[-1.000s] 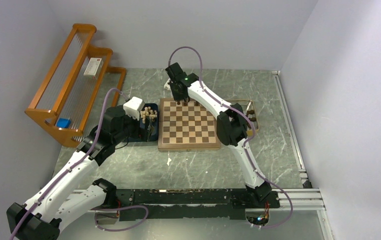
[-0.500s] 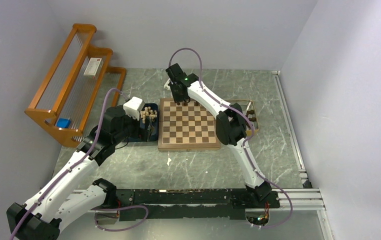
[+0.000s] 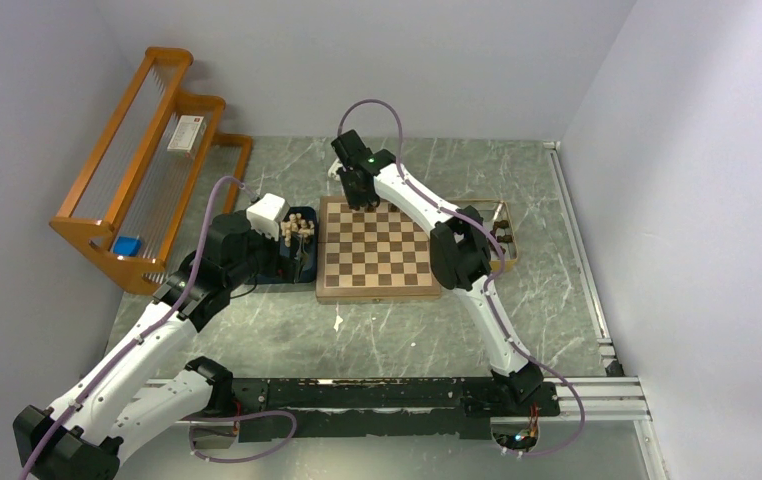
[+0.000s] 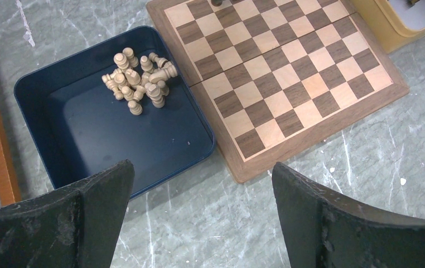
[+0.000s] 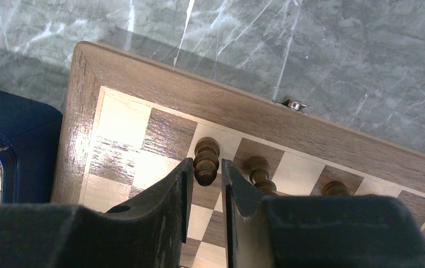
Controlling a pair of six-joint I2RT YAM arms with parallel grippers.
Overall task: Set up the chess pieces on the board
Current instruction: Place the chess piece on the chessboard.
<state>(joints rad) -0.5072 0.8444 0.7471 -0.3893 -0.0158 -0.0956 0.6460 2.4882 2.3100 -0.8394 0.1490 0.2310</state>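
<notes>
The board [image 3: 377, 252] lies mid-table, and its near corner shows in the left wrist view [image 4: 288, 72]. My right gripper [image 3: 360, 196] [image 5: 206, 166] is at the board's far edge, part open around a dark brown chess piece [image 5: 206, 152] that is upright over the far row. Two more dark pieces [image 5: 257, 170] stand to its right in that row. Several pale cream pieces [image 4: 140, 81] lie heaped in the dark blue tray [image 4: 87, 139] left of the board. My left gripper [image 4: 202, 223] is open and empty, above the table near the tray's front corner.
A yellow tray [image 3: 503, 228] with dark pieces sits right of the board, partly behind my right arm. An orange wooden rack [image 3: 147, 160] stands at the far left. An aluminium rail [image 3: 582, 260] runs along the table's right side.
My right gripper has moved slightly down at the board's far edge. The left arm has not moved.
</notes>
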